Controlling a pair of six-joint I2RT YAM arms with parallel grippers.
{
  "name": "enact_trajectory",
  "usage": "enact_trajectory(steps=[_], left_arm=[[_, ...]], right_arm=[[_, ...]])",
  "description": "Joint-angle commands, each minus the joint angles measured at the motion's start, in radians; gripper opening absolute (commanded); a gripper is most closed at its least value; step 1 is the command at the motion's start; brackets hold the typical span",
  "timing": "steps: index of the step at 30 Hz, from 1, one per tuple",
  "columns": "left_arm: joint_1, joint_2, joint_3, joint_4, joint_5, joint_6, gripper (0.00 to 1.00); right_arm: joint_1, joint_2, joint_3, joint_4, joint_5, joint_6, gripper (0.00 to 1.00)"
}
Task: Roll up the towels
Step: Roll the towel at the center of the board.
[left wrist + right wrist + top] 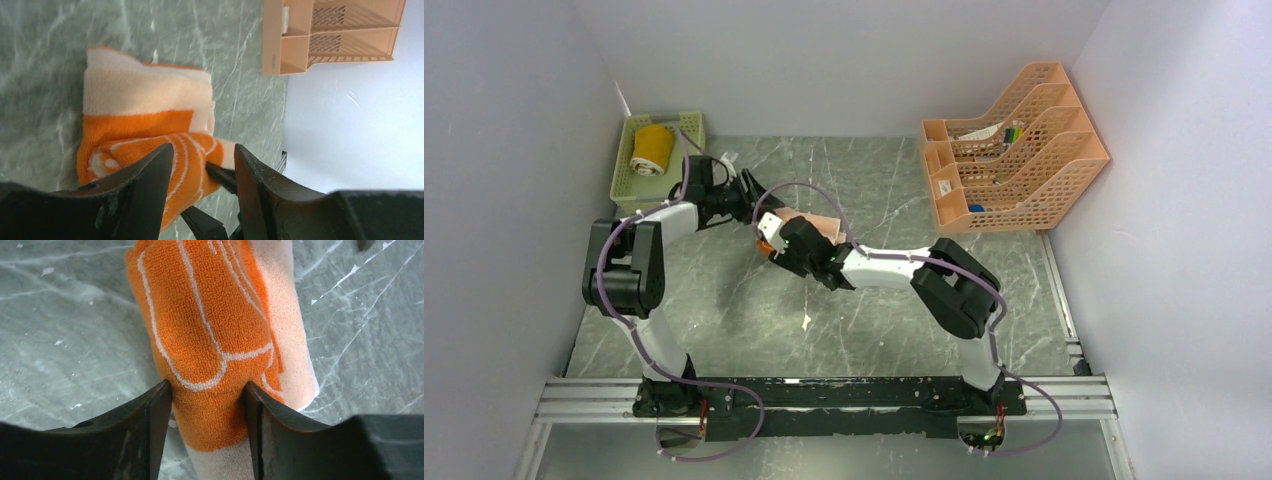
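Lying part-rolled at the middle of the table (724,300), the orange towel (215,340) is pinched on both sides by the right gripper (207,387), its forearm stretched low and leftward. The left gripper (203,147) faces the roll's other end, elbow raised and jaws half apart; whether they grip it is unclear. The yellow towel (652,148) sits rolled in the far-left basket (627,180).

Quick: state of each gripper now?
Left gripper: jaws apart at the bright-orange printed terry towel; grip cannot be told.
Right gripper: closed on that towel.
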Motion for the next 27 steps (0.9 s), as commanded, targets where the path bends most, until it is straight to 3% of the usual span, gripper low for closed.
enact_trajectory(steps=[1,4,9,12,19,27], left_arm=[[0.012,-0.039,0.161,-0.161,0.006,0.084,0.60],[0.037,-0.072,0.211,-0.239,0.000,0.130,0.61],[0.073,-0.129,0.182,-0.278,-0.017,0.166,0.62],[0.070,-0.173,0.116,-0.278,-0.036,0.176,0.71],[0.045,-0.255,-0.108,-0.174,-0.076,0.121,0.78],[-0.072,-0.171,-0.169,-0.005,-0.152,0.028,0.86]], right_arm=[[-0.065,0.038,0.042,-0.109,-0.007,0.122,0.50],[-0.144,0.025,0.057,-0.147,-0.171,0.203,0.42],[-0.263,0.098,0.198,-0.310,-0.465,0.274,0.41],[-0.323,0.147,0.260,-0.351,-0.599,0.327,0.41],[-0.477,0.261,0.307,-0.280,-0.902,0.523,0.40],[-0.560,0.353,0.318,-0.154,-1.087,0.688,0.39]])
